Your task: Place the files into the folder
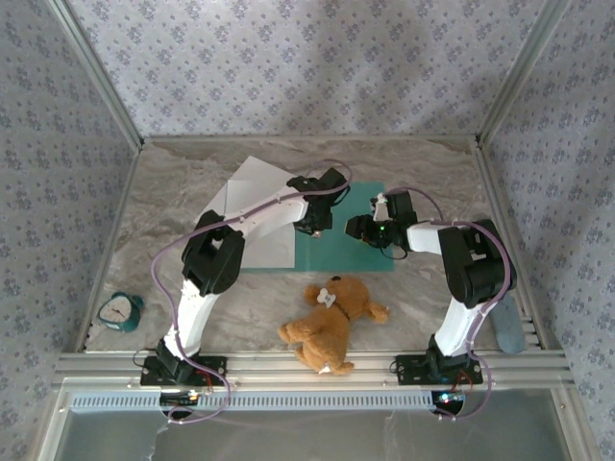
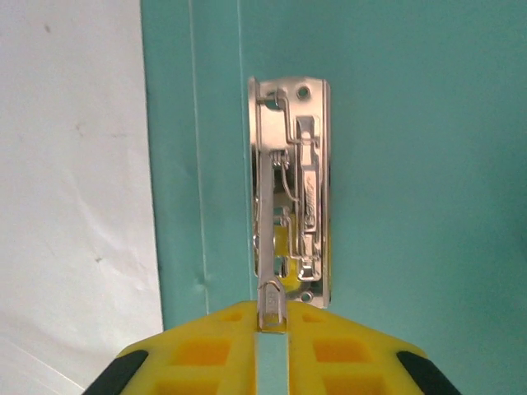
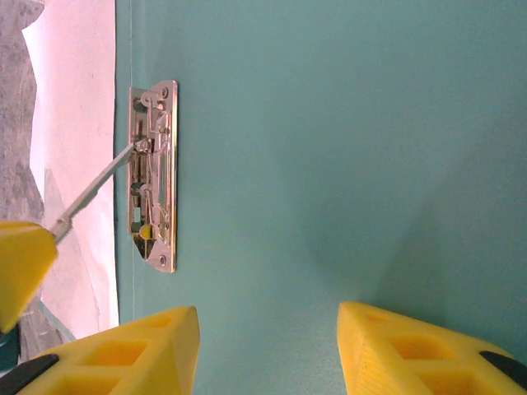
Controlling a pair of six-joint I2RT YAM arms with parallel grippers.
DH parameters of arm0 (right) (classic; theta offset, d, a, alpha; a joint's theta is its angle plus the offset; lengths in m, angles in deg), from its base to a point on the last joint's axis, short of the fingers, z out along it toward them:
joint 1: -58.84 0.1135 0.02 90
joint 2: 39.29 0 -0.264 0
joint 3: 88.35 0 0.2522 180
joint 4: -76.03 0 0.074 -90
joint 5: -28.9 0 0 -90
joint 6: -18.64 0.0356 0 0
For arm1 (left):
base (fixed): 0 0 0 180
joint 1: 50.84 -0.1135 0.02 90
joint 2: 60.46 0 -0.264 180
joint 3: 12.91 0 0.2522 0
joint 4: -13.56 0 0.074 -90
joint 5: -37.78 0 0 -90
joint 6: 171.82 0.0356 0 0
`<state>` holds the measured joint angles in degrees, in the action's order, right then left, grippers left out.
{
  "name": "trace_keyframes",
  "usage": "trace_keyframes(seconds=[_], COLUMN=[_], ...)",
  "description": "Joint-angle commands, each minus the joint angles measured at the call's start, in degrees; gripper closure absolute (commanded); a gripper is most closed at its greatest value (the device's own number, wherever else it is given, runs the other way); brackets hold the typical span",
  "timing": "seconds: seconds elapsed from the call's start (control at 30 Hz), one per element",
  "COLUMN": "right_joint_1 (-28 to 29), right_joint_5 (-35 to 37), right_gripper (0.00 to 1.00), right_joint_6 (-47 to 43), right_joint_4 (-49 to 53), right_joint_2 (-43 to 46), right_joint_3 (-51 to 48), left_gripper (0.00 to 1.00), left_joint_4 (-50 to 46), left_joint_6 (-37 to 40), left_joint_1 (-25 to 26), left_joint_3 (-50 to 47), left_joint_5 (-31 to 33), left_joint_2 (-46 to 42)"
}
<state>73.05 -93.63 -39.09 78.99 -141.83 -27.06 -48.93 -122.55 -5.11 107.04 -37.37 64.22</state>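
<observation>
Marble table: the teal folder lies open and flat near the centre. Two white paper sheets lie overlapping on its left side, one skewed, their edge just short of the spine. My right gripper hovers over the bare right half, jaws apart, nothing between them. My left gripper sits at the spine's metal clip, fingertips pinched on the tip of the raised lever.

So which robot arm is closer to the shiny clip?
Left. The left gripper has its jaws at the clip lever's tip; the right gripper hangs over bare folder beside it, apart.
</observation>
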Motion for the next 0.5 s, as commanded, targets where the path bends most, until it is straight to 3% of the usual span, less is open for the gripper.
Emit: trace_keyframes(seconds=[0.0,0.1,0.2,0.47], right_joint_1=[0.4,0.2,0.1,-0.3], right_joint_5=[-1.0,-1.1,-1.2,-1.4], right_gripper=[0.5,0.5,0.5,0.5], right_joint_6=[-1.3,-1.4,-1.7,-2.1], right_joint_4=[4.1,4.3,4.5,5.2], right_joint_2=[-2.1,-2.1,-2.0,-1.9], right_joint_3=[-1.2,-1.2,-1.2,-0.6], left_gripper=[0.8,0.69,0.67,0.81], left_joint_4=[-3.5,-3.6,-3.0,4.6], left_joint_6=[1.4,1.8,1.8,0.9], left_joint_1=[-0.3,-0.3,-0.3,-0.6], left_joint_3=[3.0,3.1,1.7,-10.1], left_joint_5=[1.4,1.8,1.5,-3.6], left_joint_2=[-3.7,-5.4,-7.2,-11.6])
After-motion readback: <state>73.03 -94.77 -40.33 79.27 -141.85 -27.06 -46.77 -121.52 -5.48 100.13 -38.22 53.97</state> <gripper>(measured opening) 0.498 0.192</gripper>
